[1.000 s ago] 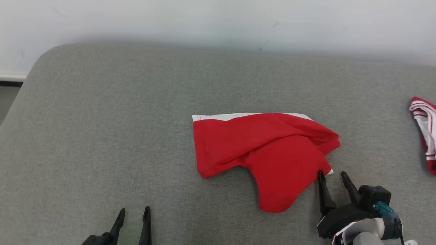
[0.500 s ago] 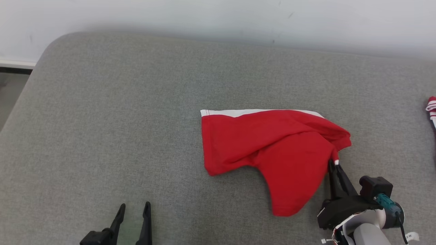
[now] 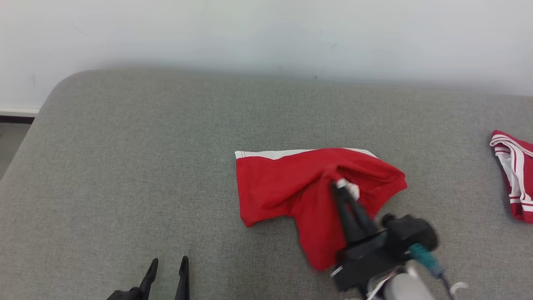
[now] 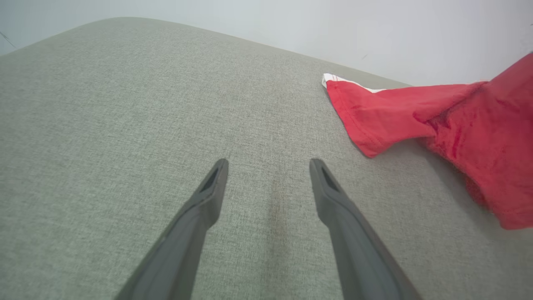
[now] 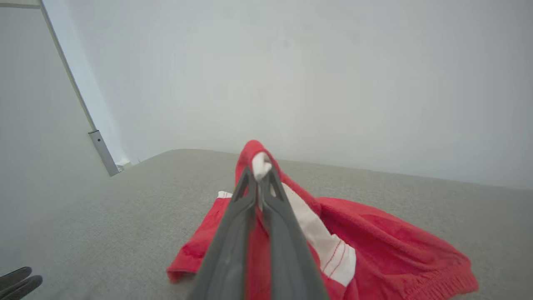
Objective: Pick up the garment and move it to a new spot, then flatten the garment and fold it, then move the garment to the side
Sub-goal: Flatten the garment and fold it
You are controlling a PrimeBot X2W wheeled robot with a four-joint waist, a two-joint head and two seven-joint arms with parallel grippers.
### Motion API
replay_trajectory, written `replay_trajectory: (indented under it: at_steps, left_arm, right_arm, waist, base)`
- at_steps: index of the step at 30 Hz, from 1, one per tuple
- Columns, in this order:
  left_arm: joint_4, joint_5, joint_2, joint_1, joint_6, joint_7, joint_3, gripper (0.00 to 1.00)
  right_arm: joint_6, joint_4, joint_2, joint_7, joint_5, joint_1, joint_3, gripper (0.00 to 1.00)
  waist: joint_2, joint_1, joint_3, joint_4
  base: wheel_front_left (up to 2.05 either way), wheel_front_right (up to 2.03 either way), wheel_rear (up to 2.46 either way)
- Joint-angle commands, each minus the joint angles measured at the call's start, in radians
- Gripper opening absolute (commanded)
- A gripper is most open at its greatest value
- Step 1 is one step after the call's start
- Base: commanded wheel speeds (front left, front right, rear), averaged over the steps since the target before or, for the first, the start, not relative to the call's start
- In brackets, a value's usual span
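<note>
Grey cushion [image 3: 125, 166] bears red garment [image 3: 275, 187]; right claw [image 3: 338, 186] grips it.

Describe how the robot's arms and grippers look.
The left gripper and the right gripper each have two long, dark, tapering jaws with recessed tips. The right one sits on a chunky black mount with a teal connector, a thin dark cable and a pale grey forearm.

Red garment [image 3: 270, 187] with white edge band, heathered grey cushion [image 3: 125, 166] beneath it, red-and-white striped cloth [image 3: 514, 166] right of the garment, pale wall [image 3: 250, 33]
</note>
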Motion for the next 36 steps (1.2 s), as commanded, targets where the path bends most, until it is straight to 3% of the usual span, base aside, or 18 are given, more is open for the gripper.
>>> replay_trajectory:
  at_steps: [1,5,6,8,10,11,15,19,22,32,36]
  left_arm:
    - [0.003,-0.002,0.0,0.014,-0.001,-0.003,-0.003,1.0]
    - [0.008,-0.001,0.0,0.025,-0.001,-0.003,-0.006,1.0]
    - [0.01,-0.001,0.0,0.026,-0.001,-0.003,-0.007,1.0]
    - [0.011,0.0,0.0,0.028,-0.001,-0.003,-0.011,1.0]
    - [0.016,0.001,0.0,0.034,-0.002,-0.003,-0.014,1.0]
    - [0.018,0.001,0.0,0.037,-0.002,-0.003,-0.014,1.0]
    - [0.025,-0.001,0.0,0.039,-0.002,-0.003,-0.019,1.0]
    - [0.017,-0.007,0.0,0.047,-0.001,-0.003,-0.009,1.0]
    - [0.014,-0.011,0.0,0.062,0.003,-0.003,0.003,1.0]
    - [-0.003,-0.005,-0.001,0.053,0.011,-0.003,0.032,1.0]
    - [-0.004,-0.004,0.0,0.054,0.01,-0.003,0.039,1.0]
  right_arm:
    - [-0.003,0.0,0.0,0.001,0.014,0.01,0.045,0.0]
    - [-0.003,0.036,0.007,0.001,0.045,-0.028,0.267,0.0]
    - [-0.003,0.052,0.008,0.0,0.052,-0.046,0.32,0.05]
    - [-0.003,0.095,0.013,0.001,0.077,-0.076,0.405,0.31]
    - [-0.003,0.139,0.016,0.001,0.1,-0.109,0.471,0.47]
    - [-0.003,0.167,0.018,0.001,0.119,-0.123,0.502,0.98]
    - [-0.003,0.209,0.02,0.0,0.232,-0.194,0.626,1.0]
    - [-0.003,0.194,0.019,0.001,0.291,-0.215,0.636,1.0]
    - [-0.003,0.195,0.018,0.001,0.291,-0.195,0.582,1.0]
    - [-0.003,0.222,-0.007,0.0,0.18,-0.037,0.258,1.0]
    - [-0.003,0.213,-0.016,0.001,0.155,0.036,0.193,1.0]
  waist:
    - [-0.0001,0.0001,-0.016,0.002]
    - [-0.0001,0.0001,-0.03,0.023]
    - [-0.0001,0.0001,-0.033,0.031]
    - [-0.0001,0.0001,-0.039,0.049]
    - [-0.0001,0.0001,-0.043,0.067]
    - [-0.0001,0.0001,-0.045,0.074]
    - [-0.0001,0.0001,-0.053,0.104]
    - [-0.0001,0.0001,-0.055,0.104]
    - [-0.0001,0.0001,-0.059,0.089]
    - [-0.0001,0.0001,-0.065,0.009]
    - [-0.0001,0.0001,-0.065,-0.01]
  base:
    - [0.0,0.0,0.0]
    - [0.0,0.0,0.0]
    - [0.0,0.0,0.0]
    - [0.0,0.0,0.0]
    - [0.0,0.0,0.0]
    - [0.0,0.0,0.0]
    - [0.0,0.0,0.0]
    - [0.0,0.0,0.0]
    - [0.0,0.0,0.0]
    - [0.0,0.0,0.0]
    - [0.0,0.0,0.0]
